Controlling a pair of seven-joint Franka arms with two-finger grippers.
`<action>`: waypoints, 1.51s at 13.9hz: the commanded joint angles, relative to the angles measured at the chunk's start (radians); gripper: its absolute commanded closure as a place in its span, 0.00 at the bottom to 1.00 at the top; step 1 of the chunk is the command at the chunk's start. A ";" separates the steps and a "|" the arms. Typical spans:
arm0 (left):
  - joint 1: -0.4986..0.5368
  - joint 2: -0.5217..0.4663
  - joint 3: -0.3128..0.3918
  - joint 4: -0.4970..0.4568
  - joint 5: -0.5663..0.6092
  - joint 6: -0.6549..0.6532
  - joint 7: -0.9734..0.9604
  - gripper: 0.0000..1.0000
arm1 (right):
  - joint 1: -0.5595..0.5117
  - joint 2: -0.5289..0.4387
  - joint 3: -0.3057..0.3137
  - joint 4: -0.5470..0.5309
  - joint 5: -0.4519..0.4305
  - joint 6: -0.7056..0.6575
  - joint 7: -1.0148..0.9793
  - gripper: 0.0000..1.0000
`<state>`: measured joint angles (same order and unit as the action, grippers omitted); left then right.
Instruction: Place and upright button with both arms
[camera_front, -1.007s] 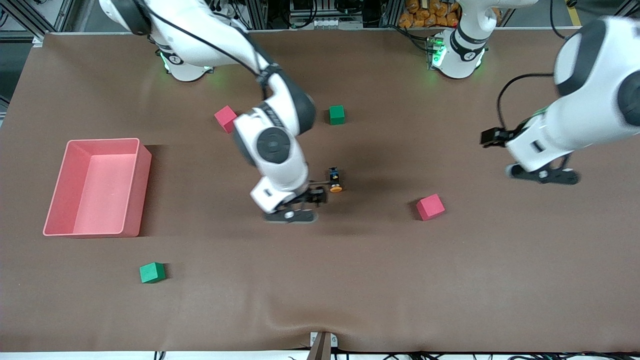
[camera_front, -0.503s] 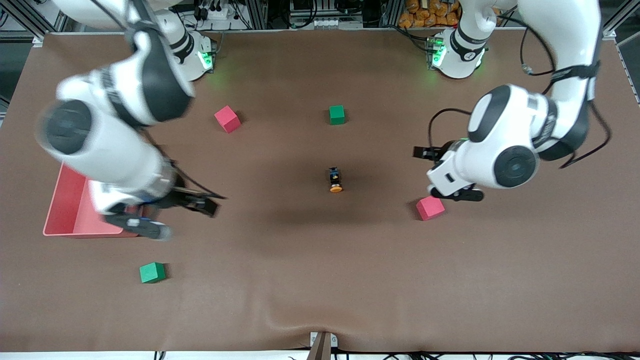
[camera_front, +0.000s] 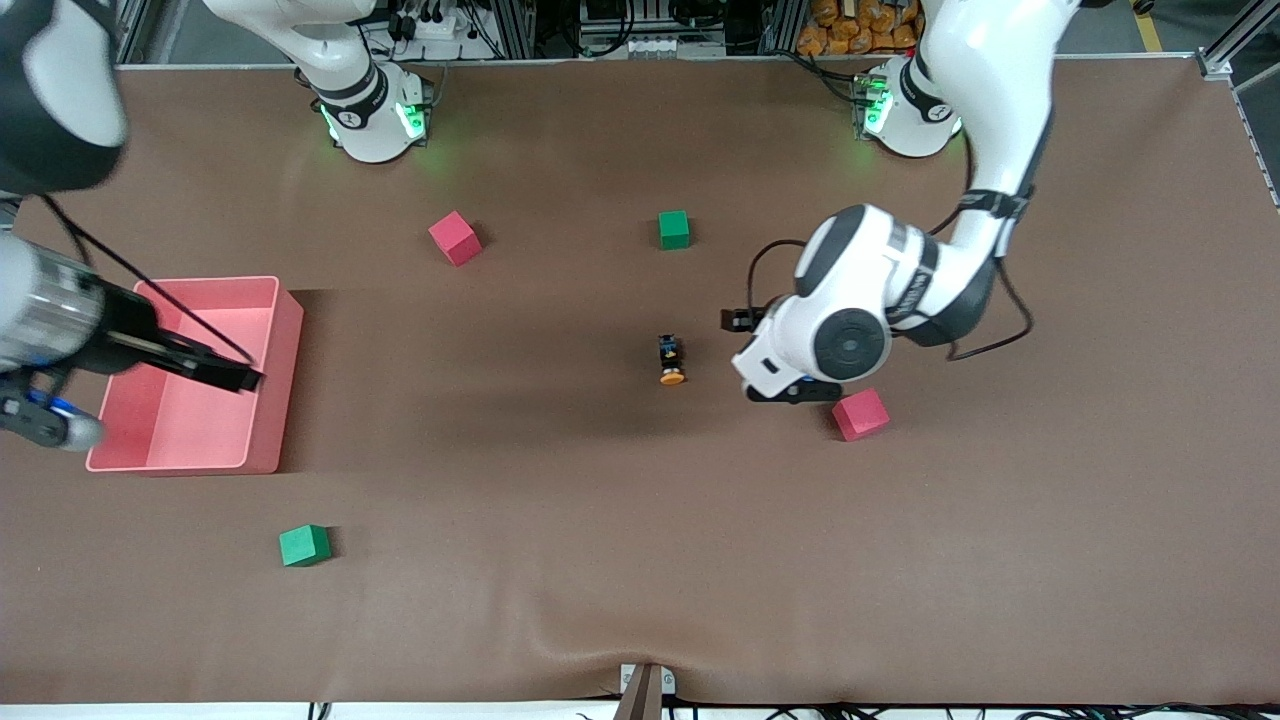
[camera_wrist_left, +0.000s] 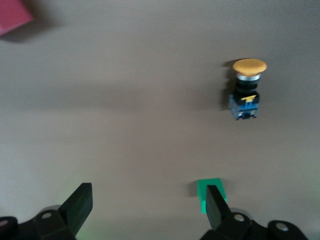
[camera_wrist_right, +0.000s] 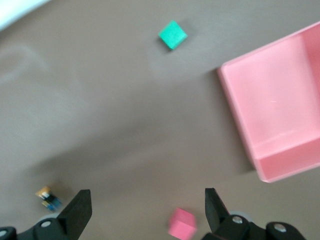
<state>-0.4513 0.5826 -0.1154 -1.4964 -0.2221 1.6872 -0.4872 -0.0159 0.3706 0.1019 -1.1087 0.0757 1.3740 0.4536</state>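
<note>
The button (camera_front: 671, 360) lies on its side mid-table, its orange cap toward the front camera. It also shows in the left wrist view (camera_wrist_left: 246, 90) and, small, in the right wrist view (camera_wrist_right: 48, 198). My left gripper (camera_front: 792, 391) is open and empty (camera_wrist_left: 147, 200). It hangs over the bare table between the button and a red cube (camera_front: 860, 414), apart from both. My right gripper (camera_front: 45, 425) is open and empty (camera_wrist_right: 146, 202). It is high over the pink bin (camera_front: 272, 420) at the right arm's end of the table.
A red cube (camera_front: 455, 237) and a green cube (camera_front: 674, 229) lie farther from the front camera than the button. Another green cube (camera_front: 304, 545) lies nearer to the camera than the bin. The right wrist view shows the bin (camera_wrist_right: 280, 115), a green cube (camera_wrist_right: 173, 34) and a pink cube (camera_wrist_right: 181, 223).
My right arm has left the button's side and swung out over the pink bin. My left arm has come in from its end to just beside the button. The button has not moved.
</note>
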 joint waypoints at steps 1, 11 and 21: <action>-0.039 0.097 0.005 0.093 -0.019 0.037 -0.037 0.00 | -0.018 -0.100 0.004 -0.019 -0.037 -0.076 -0.093 0.00; -0.118 0.298 0.006 0.228 -0.092 0.242 -0.077 0.07 | 0.053 -0.463 -0.110 -0.479 -0.040 0.149 -0.326 0.00; -0.144 0.353 0.016 0.231 -0.091 0.295 -0.136 0.22 | 0.053 -0.418 -0.106 -0.372 -0.123 0.100 -0.429 0.00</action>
<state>-0.5805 0.9144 -0.1129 -1.2959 -0.3011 1.9690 -0.6066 0.0254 -0.0609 -0.0006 -1.5093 -0.0217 1.5009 0.0338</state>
